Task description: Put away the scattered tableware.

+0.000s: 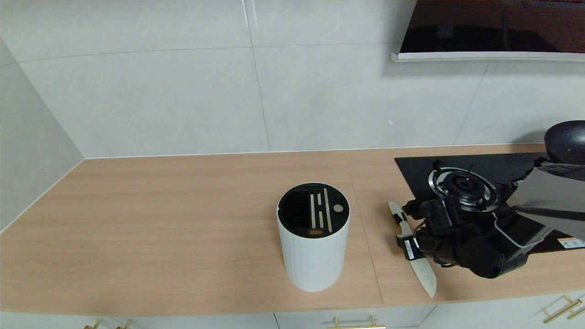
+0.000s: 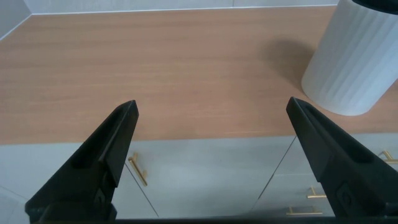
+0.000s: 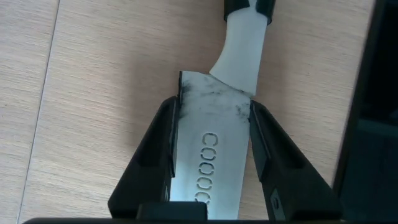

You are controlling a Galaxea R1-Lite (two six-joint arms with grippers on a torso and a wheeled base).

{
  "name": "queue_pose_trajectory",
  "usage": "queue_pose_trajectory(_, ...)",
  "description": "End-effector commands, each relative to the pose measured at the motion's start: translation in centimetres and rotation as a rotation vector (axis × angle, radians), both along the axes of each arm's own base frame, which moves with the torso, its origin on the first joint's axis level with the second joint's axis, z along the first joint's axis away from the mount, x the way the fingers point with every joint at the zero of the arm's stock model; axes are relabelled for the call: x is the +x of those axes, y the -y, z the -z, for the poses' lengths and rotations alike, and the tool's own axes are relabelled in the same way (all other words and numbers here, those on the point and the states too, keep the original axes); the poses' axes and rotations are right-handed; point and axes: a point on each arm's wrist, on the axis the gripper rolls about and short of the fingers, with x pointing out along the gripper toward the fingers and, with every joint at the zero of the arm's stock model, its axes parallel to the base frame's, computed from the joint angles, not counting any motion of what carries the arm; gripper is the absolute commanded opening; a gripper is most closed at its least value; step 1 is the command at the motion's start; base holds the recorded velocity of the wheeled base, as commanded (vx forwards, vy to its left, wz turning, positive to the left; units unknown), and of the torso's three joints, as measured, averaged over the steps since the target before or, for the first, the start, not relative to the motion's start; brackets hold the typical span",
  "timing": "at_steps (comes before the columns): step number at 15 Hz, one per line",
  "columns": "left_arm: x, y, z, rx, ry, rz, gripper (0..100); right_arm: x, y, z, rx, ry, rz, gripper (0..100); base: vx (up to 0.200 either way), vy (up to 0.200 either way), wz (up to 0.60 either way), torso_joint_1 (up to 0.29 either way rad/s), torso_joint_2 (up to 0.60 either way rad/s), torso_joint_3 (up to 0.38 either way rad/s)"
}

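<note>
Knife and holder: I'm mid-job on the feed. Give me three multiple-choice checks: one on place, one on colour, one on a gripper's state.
1. Where does the knife lie?
A. On the counter, between the holder and the stove
B. In a slot of the holder
C. In a sink

2. What colour is the holder's ribbed wall?
A. Red
B. Green
C. White

3. How is the left gripper?
A. Shut on a spoon
B. Open, nothing between its fingers
C. Shut on the holder

Answers:
1 A: the head view shows it flat on the wood to the right of the holder.
2 C: the wall is white under a black slotted top.
3 B: the left wrist view shows its fingers wide apart above the counter's edge.
</note>
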Motion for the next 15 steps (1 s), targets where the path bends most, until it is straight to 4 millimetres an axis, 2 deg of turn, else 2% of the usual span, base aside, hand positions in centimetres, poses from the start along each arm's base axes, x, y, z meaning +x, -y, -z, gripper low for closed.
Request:
queue_pose_trajectory(1,0.0,0.0,0.0,0.0,-0.002,-0.001,100,0.0,0.0,-0.4,0.004,0.012,0.002,0,0.0,0.0,0.0,0.0,0.0,0.0)
queue_pose_trajectory(5,0.0,0.0,0.0,0.0,-0.002,-0.001,100,-1.2,0.3,-6.1,0.086,0.139,0.024,0,0.0,0.0,0.0,0.0,0.0,0.0)
queue_pose_trajectory(8,0.0,0.0,0.0,0.0,-0.002,-0.001,100,-3.8,0.9,-11.6,0.132,0.277,0.012,0,0.0,0.0,0.0,0.0,0.0,0.0)
queue_pose_trajectory(9,0.0,0.0,0.0,0.003,-0.002,-0.001,100,-4.1,0.9,-12.2,0.136,0.291,0.008,0,0.0,0.0,0.0,0.0,0.0,0.0)
queue_pose_trajectory(11,0.0,0.0,0.0,0.004,0.0,-0.001,100,-6.1,1.3,-14.4,0.17,0.347,-0.03,0,0.0,0.0,0.0,0.0,0.0,0.0)
queue_pose_trajectory(15,0.0,0.0,-0.1,0.001,0.004,-0.004,100,-7.9,1.7,-15.9,0.235,0.382,-0.123,0,0.0,0.0,0.0,0.0,0.0,0.0)
